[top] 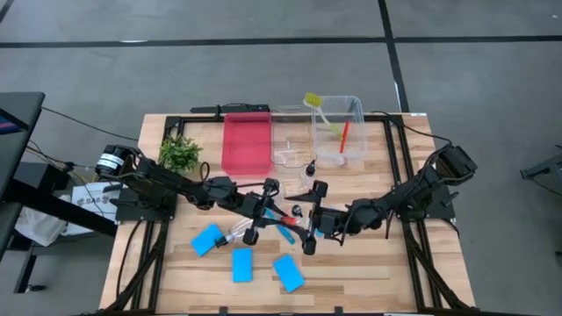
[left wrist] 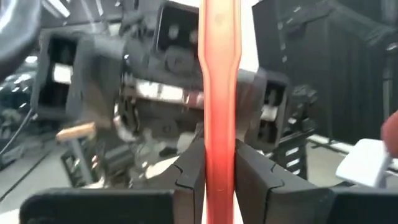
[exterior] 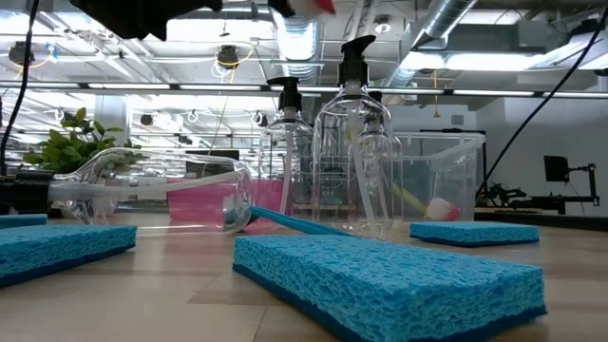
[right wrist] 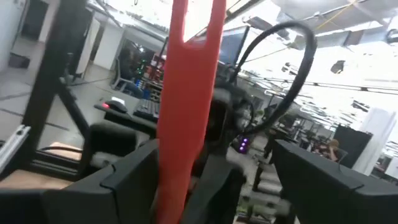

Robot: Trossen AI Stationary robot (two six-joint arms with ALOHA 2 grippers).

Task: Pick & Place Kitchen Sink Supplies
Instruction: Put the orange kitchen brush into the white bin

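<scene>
Left gripper (left wrist: 219, 177) pinches the red brush (left wrist: 219, 93); its handle runs between the right gripper's (right wrist: 211, 180) wide-spread fingers.

Both arms (top: 176, 183) were dark, jointed and cabled; the left base carried a silver-black motor housing (top: 111, 161).

Your light wooden slatted desk (top: 351, 281) carries four flat bright-blue sponges (top: 242, 264), a flat red tray (top: 246, 143), two clear plastic bins (top: 356, 110), clear pump bottles (exterior: 353, 152) and a small green leafy plant (top: 179, 154).
</scene>
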